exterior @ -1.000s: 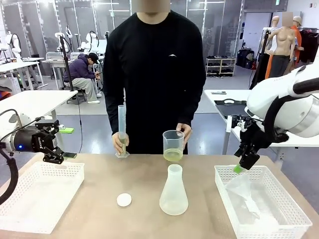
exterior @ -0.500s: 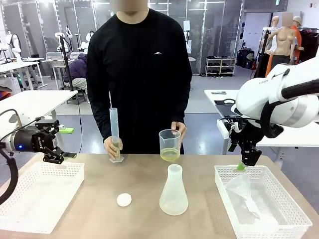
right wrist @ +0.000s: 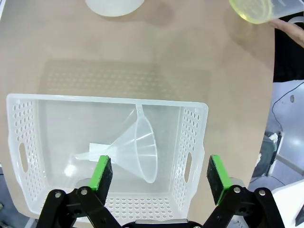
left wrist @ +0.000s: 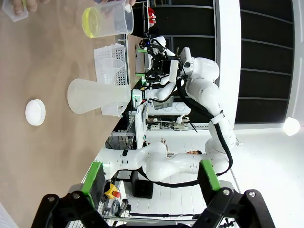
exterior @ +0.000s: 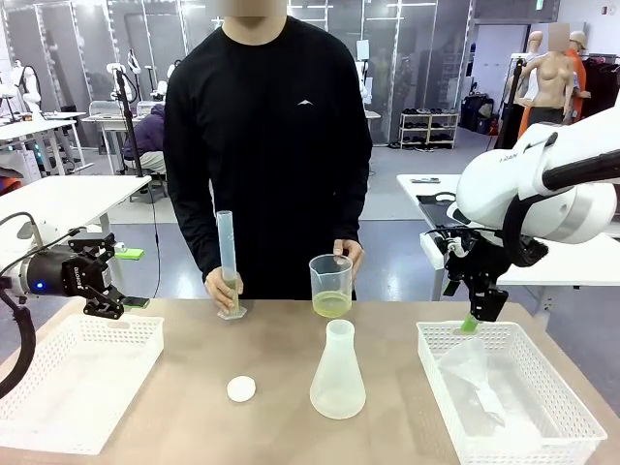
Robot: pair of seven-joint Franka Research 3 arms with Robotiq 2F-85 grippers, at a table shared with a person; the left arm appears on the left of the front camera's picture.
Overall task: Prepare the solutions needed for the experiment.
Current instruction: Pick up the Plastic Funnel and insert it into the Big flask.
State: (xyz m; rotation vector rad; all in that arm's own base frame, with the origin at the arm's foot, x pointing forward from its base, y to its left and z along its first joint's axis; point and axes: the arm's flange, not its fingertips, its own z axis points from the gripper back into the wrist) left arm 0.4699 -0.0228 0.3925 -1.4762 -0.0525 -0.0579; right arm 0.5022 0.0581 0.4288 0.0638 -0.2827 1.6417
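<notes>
Right wrist view: funnel (right wrist: pixel 128 145) lower centre, framed by open right jaws.
It lies sideways, stem toward frame left; solution (right wrist: pixel 251 10) upper right; left jaws open.

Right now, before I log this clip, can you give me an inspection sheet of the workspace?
Surface: tan table, no spills seen.
Job's things: beaker with a shallow yellow solution, held by the person's hand at the far edge; graduated cylinder held upright in the other hand; flask mid-table, looks empty; funnel lying in the right basket.
Clutter: white round cap near the flask; left basket.
Grippers: left gripper open, over the left basket's far edge; right gripper open, above the funnel.
Cables: black cable looped by the left arm; black hose on the right arm.
Surroundings: person standing at the far side.
</notes>
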